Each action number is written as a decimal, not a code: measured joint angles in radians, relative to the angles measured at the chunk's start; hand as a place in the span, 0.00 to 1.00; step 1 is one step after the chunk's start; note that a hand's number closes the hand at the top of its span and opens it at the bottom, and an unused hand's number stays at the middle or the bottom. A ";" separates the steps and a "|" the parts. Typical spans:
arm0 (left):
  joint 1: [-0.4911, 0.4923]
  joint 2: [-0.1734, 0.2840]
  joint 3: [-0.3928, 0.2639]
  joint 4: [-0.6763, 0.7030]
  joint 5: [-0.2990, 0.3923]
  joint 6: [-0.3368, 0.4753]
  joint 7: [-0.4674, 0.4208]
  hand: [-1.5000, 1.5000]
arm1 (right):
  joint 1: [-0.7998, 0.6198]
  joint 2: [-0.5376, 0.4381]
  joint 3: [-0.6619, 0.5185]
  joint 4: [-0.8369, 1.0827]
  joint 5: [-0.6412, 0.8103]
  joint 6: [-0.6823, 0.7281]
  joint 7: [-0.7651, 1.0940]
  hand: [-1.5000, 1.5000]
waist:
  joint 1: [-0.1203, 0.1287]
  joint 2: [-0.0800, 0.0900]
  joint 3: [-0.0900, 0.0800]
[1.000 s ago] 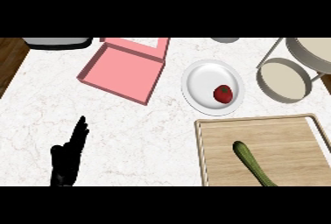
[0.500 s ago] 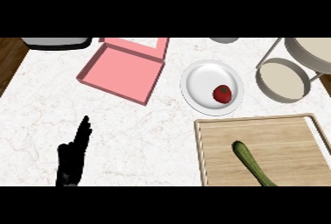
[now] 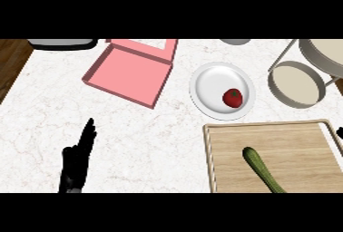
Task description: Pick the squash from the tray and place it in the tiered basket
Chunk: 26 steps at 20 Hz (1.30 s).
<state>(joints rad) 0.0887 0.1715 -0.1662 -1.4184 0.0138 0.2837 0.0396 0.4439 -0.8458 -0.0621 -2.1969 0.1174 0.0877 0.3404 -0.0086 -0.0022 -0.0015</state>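
A long green squash [image 3: 262,170] lies diagonally on the wooden tray [image 3: 295,140] at the lower right. The tiered basket [image 3: 299,84], with round cream tiers on a grey frame, stands at the upper right, behind the tray. My left hand [image 3: 77,159] shows at the lower left, open with straight fingers pointing up, far from the squash and resting on the counter. My right hand just shows at the far right edge, beside the tray.
A white plate [image 3: 213,86] holding a red tomato [image 3: 232,98] sits between the tray and a pink open box [image 3: 129,72]. A dark appliance [image 3: 61,43] stands at the top left. Wooden floor shows past the counter's left edge.
My left hand has shifted slightly to the right. My right hand has just come into view at the right edge.
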 measured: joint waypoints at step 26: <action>-0.003 -0.047 0.041 0.040 -0.035 -0.042 -0.034 0.50 | -0.240 0.300 0.373 0.094 0.550 0.272 0.375 0.00 | 0.009 0.002 0.001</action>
<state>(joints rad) 0.0853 0.1242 -0.1248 -1.3788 -0.0210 0.2417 0.0058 0.2038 -0.5457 0.3110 -2.1025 0.6674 0.3599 0.7155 0.0006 -0.0003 0.0000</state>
